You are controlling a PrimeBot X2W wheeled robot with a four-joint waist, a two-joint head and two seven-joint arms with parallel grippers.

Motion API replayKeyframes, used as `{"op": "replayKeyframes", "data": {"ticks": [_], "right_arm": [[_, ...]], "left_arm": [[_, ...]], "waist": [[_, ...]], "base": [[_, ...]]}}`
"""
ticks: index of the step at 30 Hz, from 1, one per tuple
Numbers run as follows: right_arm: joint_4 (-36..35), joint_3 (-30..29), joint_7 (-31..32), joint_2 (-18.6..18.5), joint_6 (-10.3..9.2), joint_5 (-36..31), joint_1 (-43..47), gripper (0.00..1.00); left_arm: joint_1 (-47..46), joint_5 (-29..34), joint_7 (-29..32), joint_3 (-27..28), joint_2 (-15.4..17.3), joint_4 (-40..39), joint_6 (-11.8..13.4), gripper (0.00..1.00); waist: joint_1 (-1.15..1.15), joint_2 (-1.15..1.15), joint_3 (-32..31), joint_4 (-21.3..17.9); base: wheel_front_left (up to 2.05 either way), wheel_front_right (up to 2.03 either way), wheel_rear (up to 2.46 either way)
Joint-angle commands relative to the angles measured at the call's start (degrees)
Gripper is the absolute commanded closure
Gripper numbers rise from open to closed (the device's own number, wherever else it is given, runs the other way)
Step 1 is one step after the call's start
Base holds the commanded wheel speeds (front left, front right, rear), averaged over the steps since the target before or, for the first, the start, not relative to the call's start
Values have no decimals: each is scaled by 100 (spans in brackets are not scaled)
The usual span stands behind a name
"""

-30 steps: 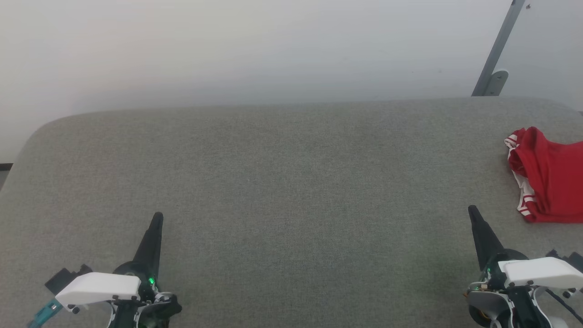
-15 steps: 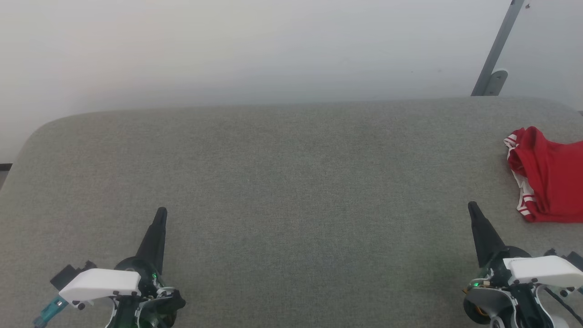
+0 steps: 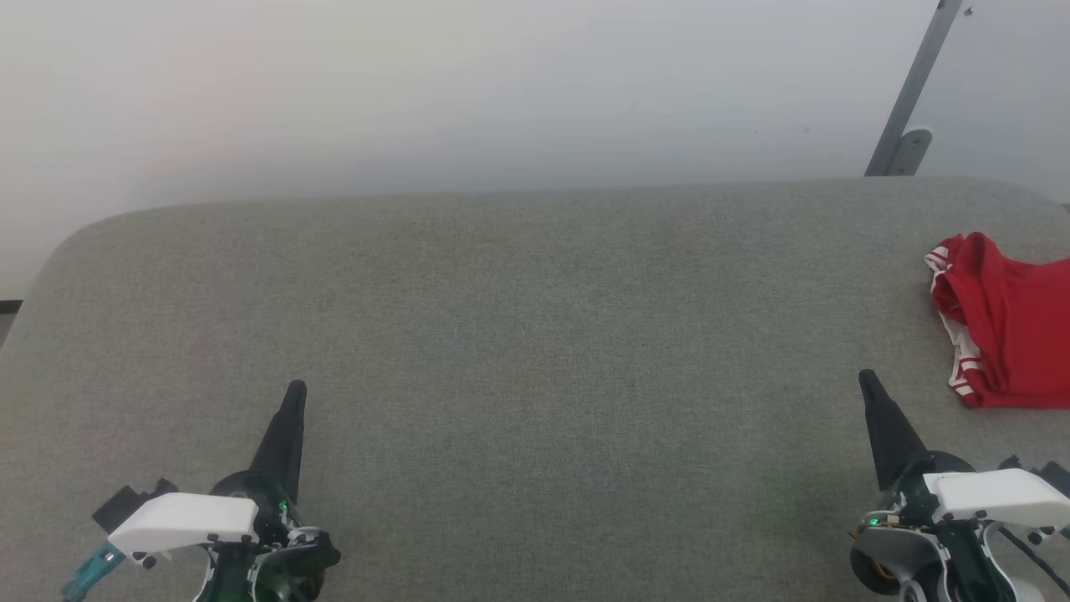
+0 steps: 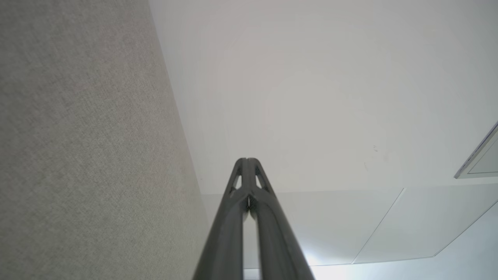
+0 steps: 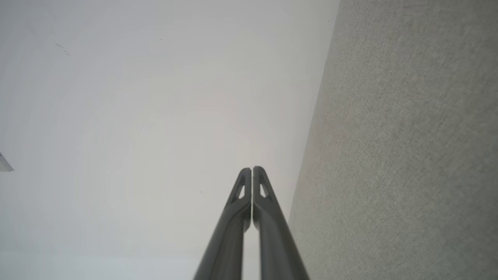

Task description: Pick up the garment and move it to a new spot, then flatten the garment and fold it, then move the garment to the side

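Note:
The garment [image 3: 1016,322], a red T-shirt with red-and-white striped trim, lies folded at the right edge of the head view on the grey table [image 3: 535,334], partly cut off by the frame. My right gripper [image 3: 866,384] is shut and empty, low at the right, a short way left of and nearer than the garment. At the lower left my left gripper [image 3: 295,390] is shut with nothing in it. In the left wrist view the left gripper [image 4: 246,160] has its fingers pressed together; the right gripper [image 5: 251,169] stands likewise in the right wrist view.
A pale wall [image 3: 468,92] rises behind the table's rounded far edge. A grey metal bar [image 3: 911,92] leans against it at the upper right. In the wrist views the table's grey fabric [image 4: 85,155] runs along one side, with the wall beyond.
Between one second and half a second ago the left gripper shifted slightly up and right, and the right gripper edged up a little. Since then nothing has moved.

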Motion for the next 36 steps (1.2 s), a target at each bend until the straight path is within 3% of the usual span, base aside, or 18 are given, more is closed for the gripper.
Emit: {"op": "replayKeyframes", "data": {"ticks": [1, 36], "right_arm": [[-23, -3, 16, 18, 0, 22, -31, 100], [-23, -4, 14, 18, 0, 23, -30, 100]], "left_arm": [[-68, -13, 23, 15, -9, -1, -16, 100], [-67, -18, 19, 10, -9, -2, -16, 100]], "waist": [[0, 0, 0, 0], [0, 0, 0, 0]], "base": [[0, 0, 0], [0, 0, 0]]}}
